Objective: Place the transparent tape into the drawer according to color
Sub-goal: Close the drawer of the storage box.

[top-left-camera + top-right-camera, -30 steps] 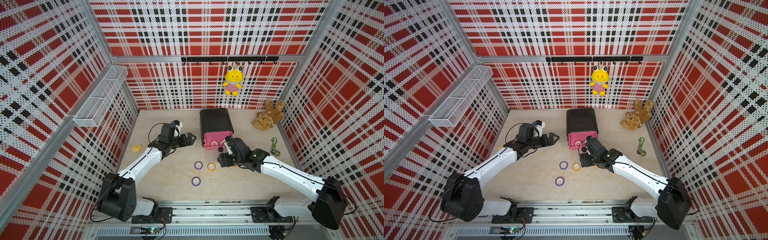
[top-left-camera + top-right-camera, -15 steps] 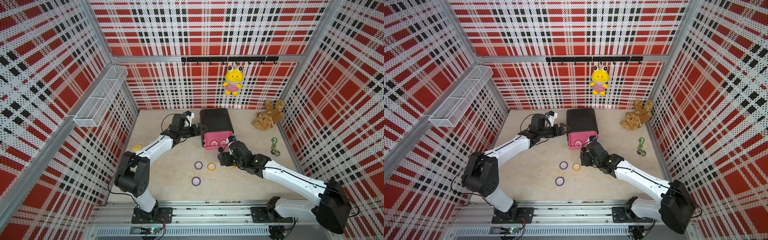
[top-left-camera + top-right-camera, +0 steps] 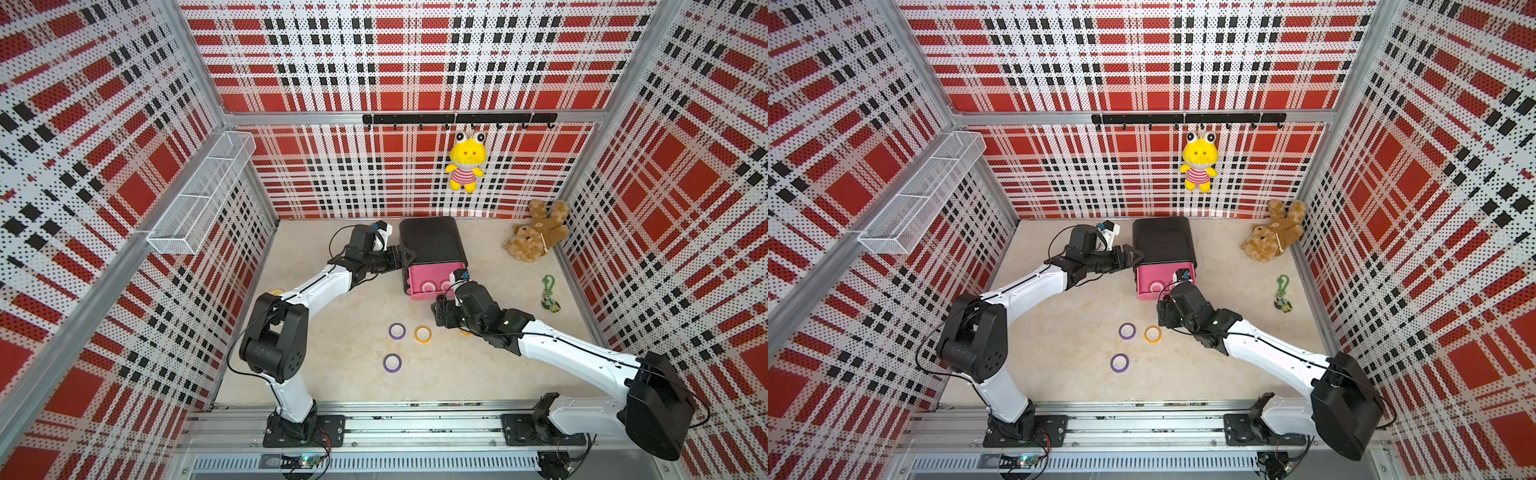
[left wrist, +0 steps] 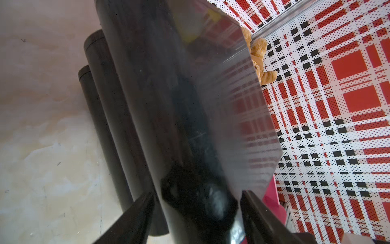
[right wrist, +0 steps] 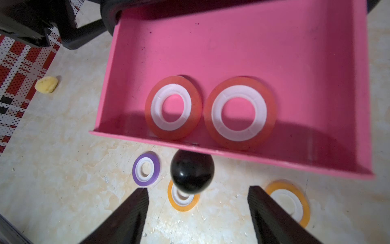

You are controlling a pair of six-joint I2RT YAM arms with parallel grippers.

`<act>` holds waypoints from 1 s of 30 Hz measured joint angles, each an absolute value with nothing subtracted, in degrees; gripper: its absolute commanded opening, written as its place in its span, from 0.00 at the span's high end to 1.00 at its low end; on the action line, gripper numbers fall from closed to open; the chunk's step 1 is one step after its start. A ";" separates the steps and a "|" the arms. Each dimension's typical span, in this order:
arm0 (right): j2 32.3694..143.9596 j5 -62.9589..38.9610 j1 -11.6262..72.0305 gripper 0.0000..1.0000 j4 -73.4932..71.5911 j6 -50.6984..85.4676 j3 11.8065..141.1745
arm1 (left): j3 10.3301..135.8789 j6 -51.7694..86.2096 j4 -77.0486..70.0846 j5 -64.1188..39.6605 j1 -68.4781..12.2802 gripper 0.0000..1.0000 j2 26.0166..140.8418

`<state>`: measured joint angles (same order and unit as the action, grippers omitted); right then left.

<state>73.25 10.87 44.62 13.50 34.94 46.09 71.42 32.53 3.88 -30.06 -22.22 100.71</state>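
Observation:
A black cabinet (image 3: pixel 430 241) holds a pink drawer (image 5: pixel 232 155), pulled open, with two red tape rolls (image 5: pixel 173 107) (image 5: pixel 239 113) lying flat inside. On the floor in front lie two purple rolls (image 3: pixel 397 331) (image 3: pixel 392 363) and an orange roll (image 3: pixel 423 333). A second orange roll (image 5: pixel 295 202) lies half under my right arm. My right gripper (image 5: pixel 198 211) is open just short of the drawer's black knob (image 5: pixel 192 174), with nothing between its fingers. My left gripper (image 3: pixel 402 257) straddles the cabinet's front left top corner, its fingers (image 4: pixel 145 207) against the cabinet.
A small yellow lump (image 3: pixel 272 292) lies by the left wall. A brown teddy bear (image 3: pixel 536 237) and a green keychain (image 3: pixel 549 293) lie at the right. A yellow plush (image 3: pixel 464 164) hangs on the back wall, and a wire basket (image 3: pixel 199 195) is mounted on the left wall.
My left arm swung right to the cabinet and its jaws narrowed around the corner. My right gripper moved slightly toward the drawer front, staying open.

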 measured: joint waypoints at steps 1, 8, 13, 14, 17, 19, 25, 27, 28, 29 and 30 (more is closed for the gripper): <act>73.43 11.27 44.62 0.19 12.95 34.79 46.09 | 71.44 32.51 3.84 -30.11 -22.22 0.31 100.73; 77.17 12.82 44.62 0.32 10.22 34.22 46.11 | 71.72 32.49 3.97 -30.17 -22.24 0.31 100.79; 78.17 13.23 44.62 0.47 8.91 34.26 46.11 | 71.72 32.49 4.10 -30.20 -22.22 0.30 100.79; 78.17 13.34 44.62 0.47 8.49 34.24 46.11 | 71.72 32.49 4.12 -30.20 -22.22 0.30 100.79; 78.15 13.56 44.62 0.48 7.90 34.09 46.11 | 71.72 32.45 4.14 -30.22 -22.22 0.31 100.79; 78.15 13.76 44.62 0.48 7.84 33.85 46.11 | 71.72 32.34 4.14 -30.22 -22.22 0.31 100.79; 78.15 14.74 44.62 0.47 7.68 32.93 46.35 | 71.72 32.29 4.21 -30.50 -22.22 0.31 100.79; 78.15 15.18 44.62 0.46 7.33 32.36 46.39 | 71.72 32.27 4.29 -30.68 -22.22 0.31 100.79; 78.15 15.38 44.62 0.46 7.27 32.01 46.50 | 71.72 32.27 4.29 -30.72 -22.22 0.30 100.79; 78.15 15.57 44.62 0.46 7.25 31.66 46.74 | 71.72 32.21 4.32 -30.81 -22.22 0.30 100.79; 78.15 15.75 44.62 0.46 7.14 31.31 47.03 | 71.72 32.16 4.32 -30.85 -22.22 0.30 100.79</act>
<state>78.15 15.75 44.62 7.14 31.31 47.03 71.72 32.16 4.32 -30.85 -22.22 100.79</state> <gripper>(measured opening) 0.534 0.694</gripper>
